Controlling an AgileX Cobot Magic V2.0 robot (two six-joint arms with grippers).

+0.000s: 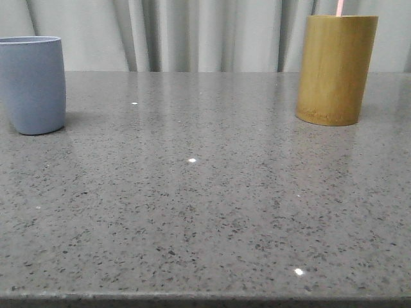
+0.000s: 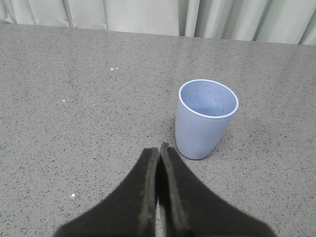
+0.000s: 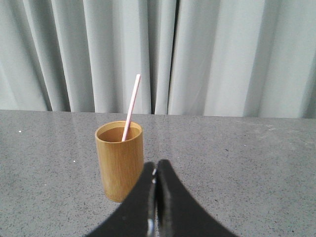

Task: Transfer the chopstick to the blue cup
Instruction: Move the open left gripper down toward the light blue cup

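The chopstick point(image 3: 131, 106) is a thin, straight, pale pink stick standing inside the bamboo cup point(image 3: 119, 160), leaning slightly so that its upper end rises well above the rim while its lower part is hidden inside. It is far narrower than the cup that holds it, evenly pale along the length that shows, with a blunt top. In the right wrist view the right gripper point(image 3: 156, 170) has its two dark fingers pressed together with nothing between them, clenched on air, and the bamboo cup stands just beyond the fingertips and a little to one side, near but not touching. In the front view only a short pink tip of the chopstick point(image 1: 339, 7) pokes above the yellow-brown bamboo cup point(image 1: 335, 69), which stands on the far right of the speckled grey table point(image 1: 205, 212). The blue cup point(image 2: 205, 118) is a smooth, matte, light blue-grey tumbler without a handle, tapering slightly to its base, upright with an empty interior. In the left wrist view the left gripper point(image 2: 159, 149) is likewise closed tight, finger against finger, holding nothing, and the blue cup sits just ahead of the tips and off to one side, apart from them. From the front the blue cup point(image 1: 32, 85) stands at the far left, well apart from the bamboo cup, with pale curtains point(image 1: 192, 32) behind the table.
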